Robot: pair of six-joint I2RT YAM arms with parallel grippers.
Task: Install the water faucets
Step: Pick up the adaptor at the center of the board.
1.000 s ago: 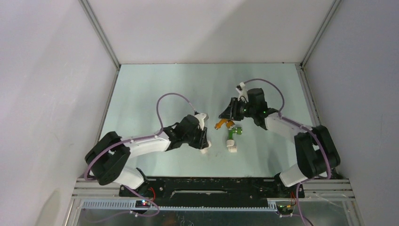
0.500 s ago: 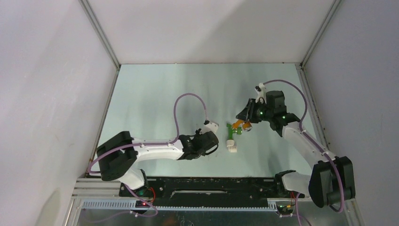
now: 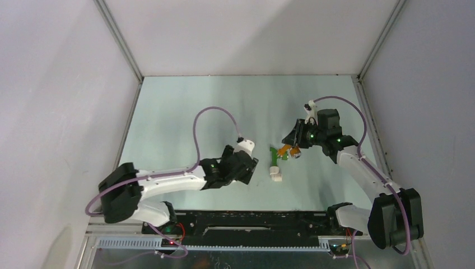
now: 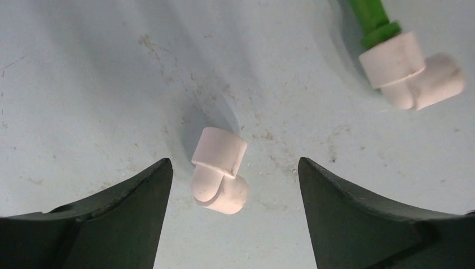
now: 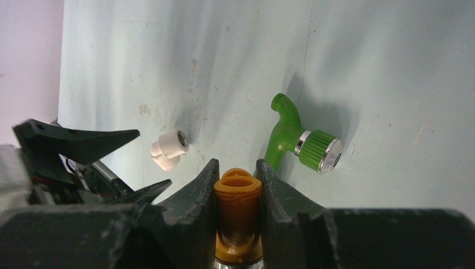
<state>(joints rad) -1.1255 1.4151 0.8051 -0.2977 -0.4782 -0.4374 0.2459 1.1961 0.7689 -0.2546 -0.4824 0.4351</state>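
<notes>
While right gripper (image 5: pixel 237 166) clamps orange faucet (image 5: pixel 238 204), long axis along fingers, left gripper (image 4: pixel 234 162) stands open, straddling loose white elbow (image 4: pixel 219 171) on table (image 4: pixel 101 73), no contact. Elbow sits dead ahead between jaws; left arm nearer. Green faucet (image 5: pixel 284 134) lies mid-table, plugged into second elbow (image 4: pixel 411 75).

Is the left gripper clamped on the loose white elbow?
No, the left gripper stands open, its jaws clear of the white elbow lying between them.

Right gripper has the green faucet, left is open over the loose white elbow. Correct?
No. The right gripper holds the orange faucet, not the green faucet, which lies on the table; the right wrist view shows it. The left gripper is open over the loose white elbow.
</notes>
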